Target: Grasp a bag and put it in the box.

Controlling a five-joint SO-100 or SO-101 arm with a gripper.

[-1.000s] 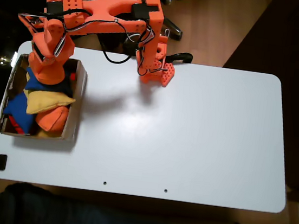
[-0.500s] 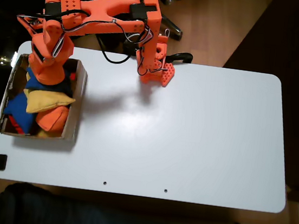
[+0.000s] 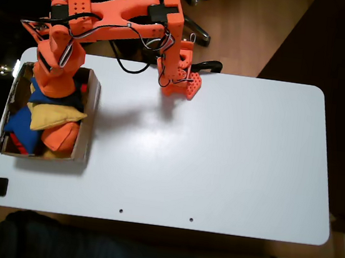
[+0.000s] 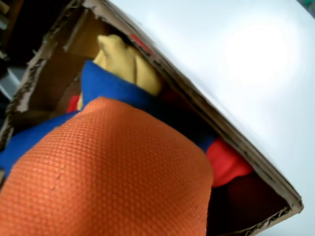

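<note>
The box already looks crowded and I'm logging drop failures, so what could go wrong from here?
1. The box already holds a pile of blue, yellow and orange beanbags, so the orange bag may land on top and slide over the wall.
2. The arm hangs over the box's far end, so lowering further could nudge the cardboard or press the pile.
3. Whether the pincer is open cannot be told.

Orange printed arm (image 3: pixel 120 15) carrying black servo blocks, with black and white cables looping along its links.
</note>
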